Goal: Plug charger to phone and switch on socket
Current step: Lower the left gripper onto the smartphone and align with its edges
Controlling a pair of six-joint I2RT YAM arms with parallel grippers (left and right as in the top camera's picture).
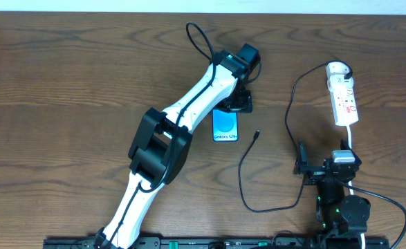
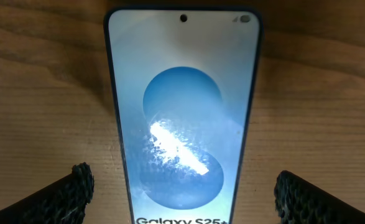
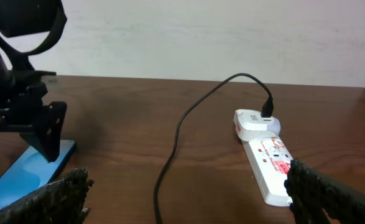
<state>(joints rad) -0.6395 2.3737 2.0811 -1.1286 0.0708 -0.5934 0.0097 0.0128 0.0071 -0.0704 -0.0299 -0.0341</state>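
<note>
Two grippers gape empty: my left gripper (image 1: pixel 239 105) straddles the near-far phone (image 1: pixel 225 126); the charger plug tip (image 1: pixel 256 133) lies right, toward the right gripper (image 3: pixel 183 193).

Dark brown wood-grain bench (image 1: pixel 64 83) fills the overhead view, grain running left to right. Plain off-white wall (image 3: pixel 201 37) stands behind the bench's far edge and is faintly mottled. In the overhead view it shows only as a thin pale strip along the top. Light is soft and even, shadows weak. Mild sheen on the wood in the right wrist view. Up close in the left wrist view the wood reads lighter tan.
</note>
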